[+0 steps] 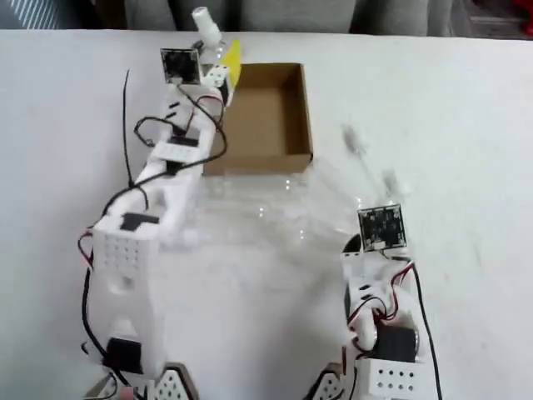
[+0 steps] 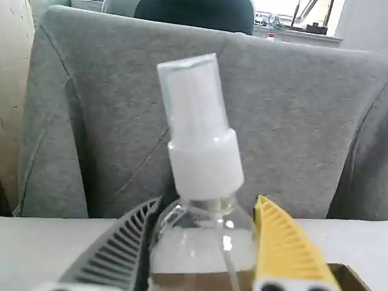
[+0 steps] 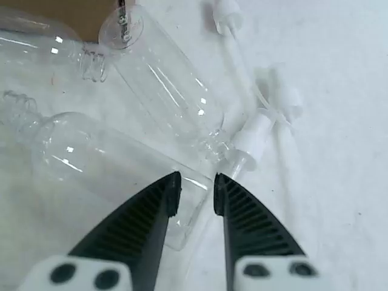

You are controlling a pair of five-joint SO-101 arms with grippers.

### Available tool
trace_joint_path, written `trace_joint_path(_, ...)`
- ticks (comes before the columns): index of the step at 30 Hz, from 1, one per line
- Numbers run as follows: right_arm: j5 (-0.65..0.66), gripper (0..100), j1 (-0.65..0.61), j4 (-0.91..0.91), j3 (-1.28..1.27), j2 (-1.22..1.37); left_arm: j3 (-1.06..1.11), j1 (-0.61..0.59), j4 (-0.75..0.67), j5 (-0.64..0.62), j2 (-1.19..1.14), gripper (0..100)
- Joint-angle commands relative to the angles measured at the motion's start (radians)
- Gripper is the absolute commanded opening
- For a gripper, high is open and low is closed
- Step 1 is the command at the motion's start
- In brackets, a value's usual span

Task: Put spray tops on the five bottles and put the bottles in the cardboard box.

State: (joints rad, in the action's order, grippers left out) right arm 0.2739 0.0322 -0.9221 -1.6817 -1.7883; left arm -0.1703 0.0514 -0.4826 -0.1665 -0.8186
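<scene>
My left gripper [image 2: 203,242] is shut on a clear bottle [image 2: 203,242] fitted with a white spray top [image 2: 200,139]. It holds the bottle upright at the far left corner of the cardboard box [image 1: 266,117]; the top also shows in the high view [image 1: 206,25]. Several clear bottles [image 1: 275,208] lie on the table in front of the box. My right gripper [image 3: 195,191] hovers over them, slightly open, with nothing gripped. Just beneath its tips is the base of an uncapped bottle [image 3: 103,163]. Beside it lies a bottle [image 3: 163,79] with a spray top [image 3: 251,139] at its neck.
Loose spray tops with thin tubes [image 3: 227,18] [image 3: 285,100] lie on the white table beyond the bottles. Another uncapped bottle [image 3: 36,48] rests against the box edge. A grey seat back [image 2: 303,121] stands behind the table. The left arm's cables [image 1: 166,125] hang beside the box.
</scene>
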Motion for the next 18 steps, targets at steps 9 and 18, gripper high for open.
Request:
trace_joint_path(9,0.009,7.4,-0.008,0.021,-0.009,-0.012,-0.261,-0.012,-0.025,-0.009,-0.162,2)
trace_joint_path(18,0.009,7.3,-0.002,0.019,-0.009,-0.01,-0.339,-0.015,-0.025,-0.009,-0.237,2)
